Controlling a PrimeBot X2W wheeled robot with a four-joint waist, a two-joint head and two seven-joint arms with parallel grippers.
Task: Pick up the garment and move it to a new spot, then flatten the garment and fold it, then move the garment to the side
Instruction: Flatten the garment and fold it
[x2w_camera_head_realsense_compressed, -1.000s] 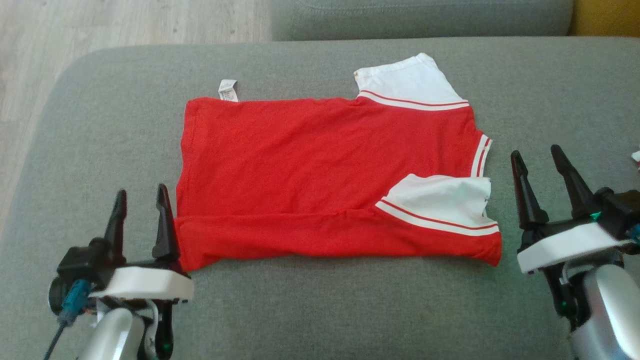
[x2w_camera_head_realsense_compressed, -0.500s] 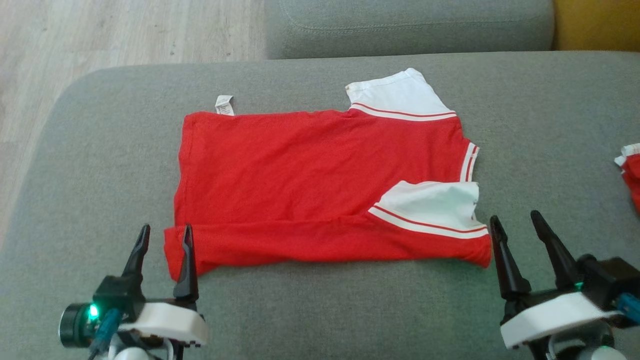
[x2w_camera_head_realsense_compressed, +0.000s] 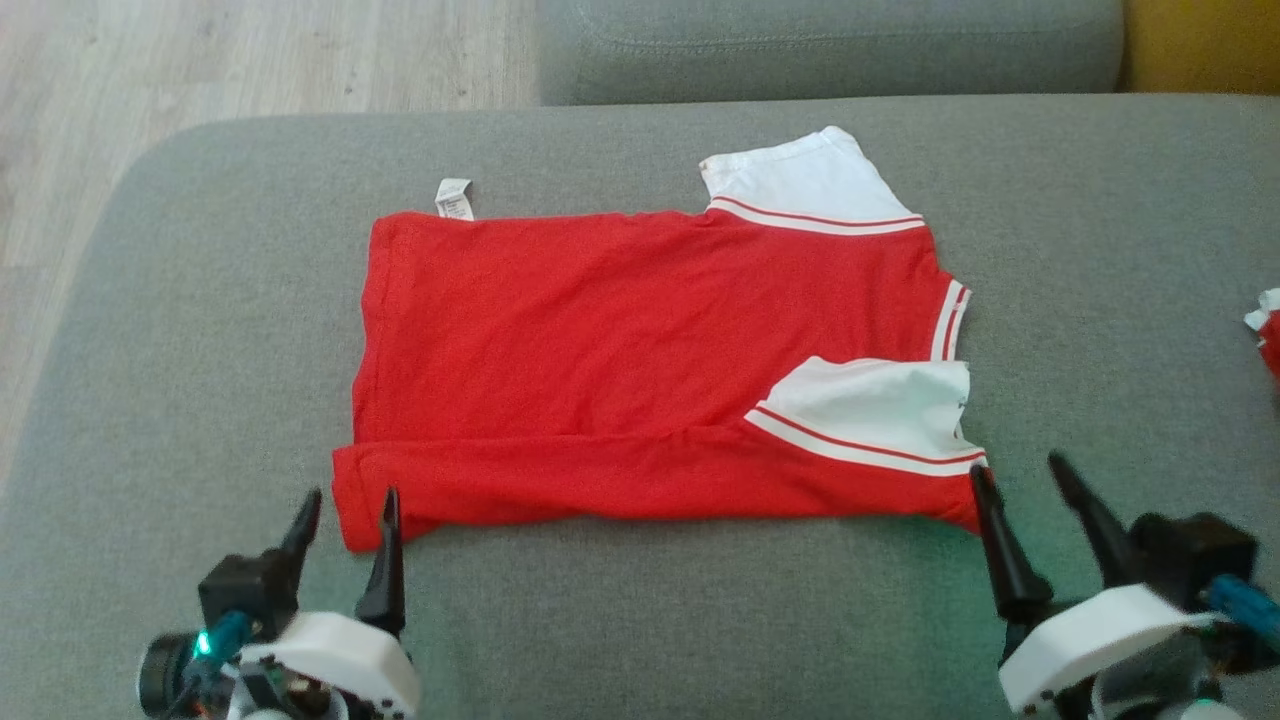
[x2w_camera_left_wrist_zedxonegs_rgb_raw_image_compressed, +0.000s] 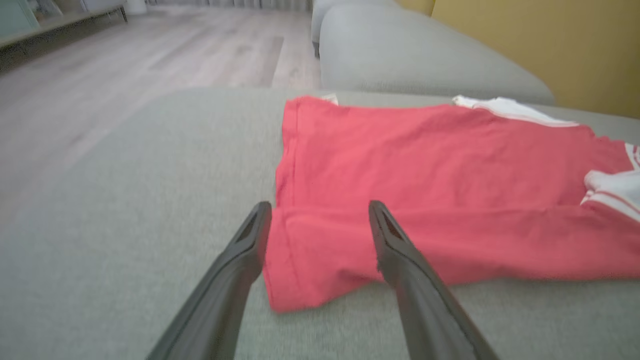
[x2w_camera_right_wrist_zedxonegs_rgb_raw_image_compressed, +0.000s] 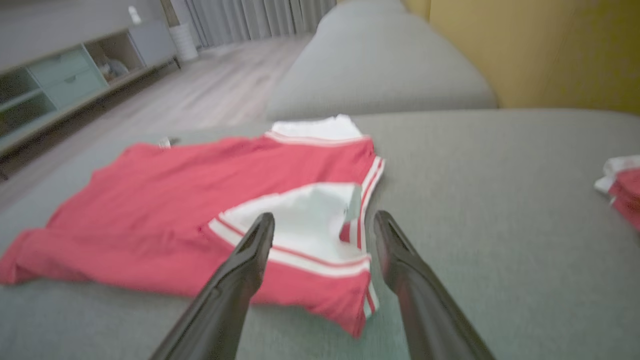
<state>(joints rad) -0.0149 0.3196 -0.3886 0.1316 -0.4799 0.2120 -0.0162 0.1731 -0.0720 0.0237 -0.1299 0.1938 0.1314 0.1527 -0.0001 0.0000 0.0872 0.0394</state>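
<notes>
the grey sofa seat (x2w_camera_head_realsense_compressed: 640, 620) takes up most of what we see, a broad cushion with a rounded corner on our left. beyond that corner lies pale wooden floor (x2w_camera_head_realsense_compressed: 250, 60). a back cushion (x2w_camera_head_realsense_compressed: 830, 50) of the same grey runs along the far side, and a yellow sofa cushion shows at the far right. the garment (x2w_camera_head_realsense_compressed: 620, 340), a red shirt with white sleeves, lies spread flat near the middle of the seat, its hem toward our left and its neck opening toward our right. its near long edge is turned over onto itself as a narrow red band. our left gripper (x2w_camera_head_realsense_compressed: 352, 492) sits at the near left corner of the garment with its two dark fingers spread wide and nothing between them but the cloth lying below. in the left wrist view that folded corner shows in the gap between the fingers, and we cannot tell whether they touch it. our right gripper (x2w_camera_head_realsense_compressed: 1016, 465) is at the near right corner, just as wide apart and holding nothing. its left finger tip overlaps the corner's edge in the head view. the far sleeve (x2w_camera_head_realsense_compressed: 800, 175) sticks out past the far edge of the red body, while the near sleeve (x2w_camera_head_realsense_compressed: 870, 400) is folded inward on top of it, both trimmed with red and white stripes. a second bit of red and white cloth (x2w_camera_head_realsense_compressed: 1265, 330) lies well apart at the right edge of the seat. a small white label (x2w_camera_head_realsense_compressed: 454, 197) pokes out at the garment's far left edge.
</notes>
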